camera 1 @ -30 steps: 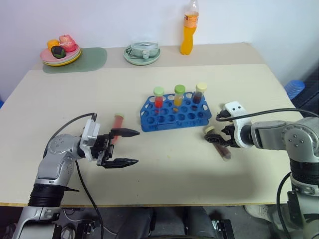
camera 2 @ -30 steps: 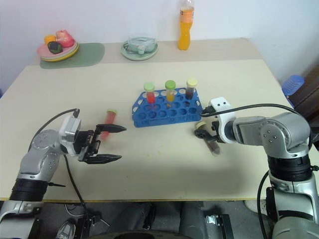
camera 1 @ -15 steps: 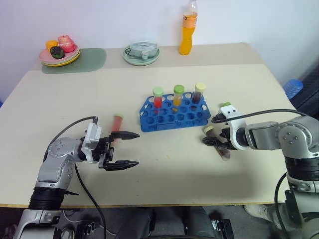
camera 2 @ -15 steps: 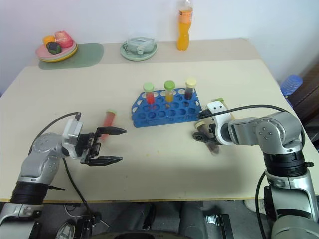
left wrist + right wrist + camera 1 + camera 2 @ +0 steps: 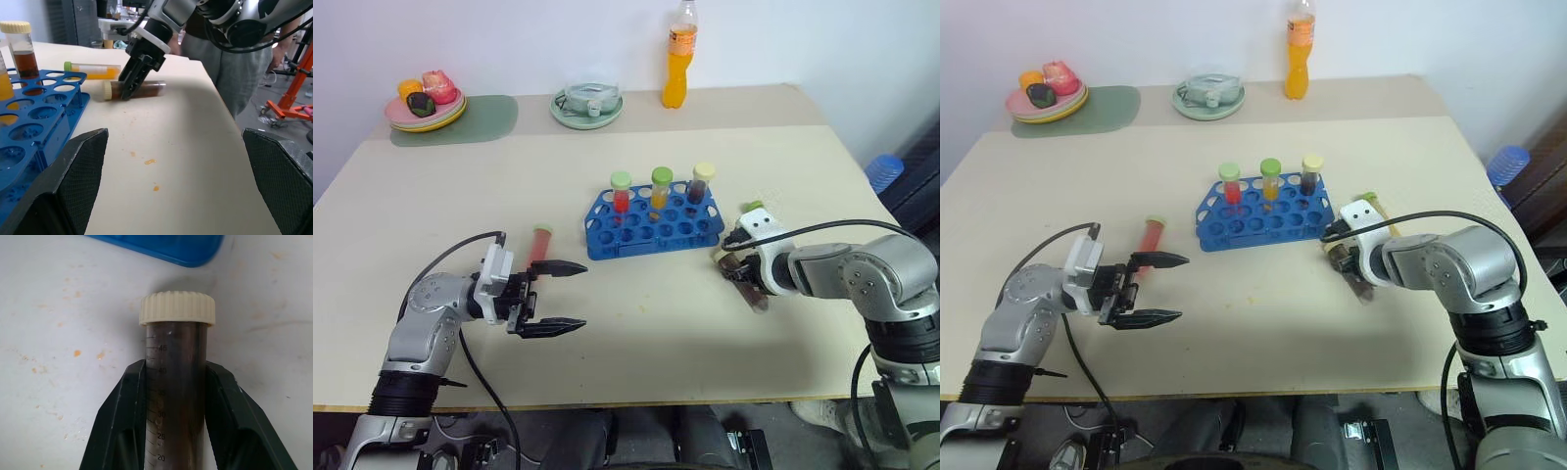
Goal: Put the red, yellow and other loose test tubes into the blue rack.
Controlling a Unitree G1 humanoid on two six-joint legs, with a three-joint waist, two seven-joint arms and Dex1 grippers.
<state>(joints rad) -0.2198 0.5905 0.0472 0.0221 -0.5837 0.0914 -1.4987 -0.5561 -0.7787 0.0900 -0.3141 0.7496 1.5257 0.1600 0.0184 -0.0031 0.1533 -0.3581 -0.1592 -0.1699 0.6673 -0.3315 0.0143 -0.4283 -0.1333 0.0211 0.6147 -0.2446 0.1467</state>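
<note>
- right gripper (image 5: 173,396) clamped on the dark brown, cream-capped clear plastic tube (image 5: 176,362) lying on the table beside the bright blue holed plastic rack (image 5: 656,223); tube might slip when lifted
- left gripper (image 5: 558,297) fingers apart, empty

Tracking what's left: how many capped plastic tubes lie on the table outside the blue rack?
3: red-liquid tube by the left gripper; dark brown cream-capped tube in the right gripper; yellow green-capped tube just beyond it.

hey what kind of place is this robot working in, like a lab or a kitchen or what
Most likely a robotics test room staged as a lab bench. A blue rack holds capped tubes on a plain table, an orange drink bottle and a plate of toy-like food stand at the back, and an equipment stand shows behind.
</note>
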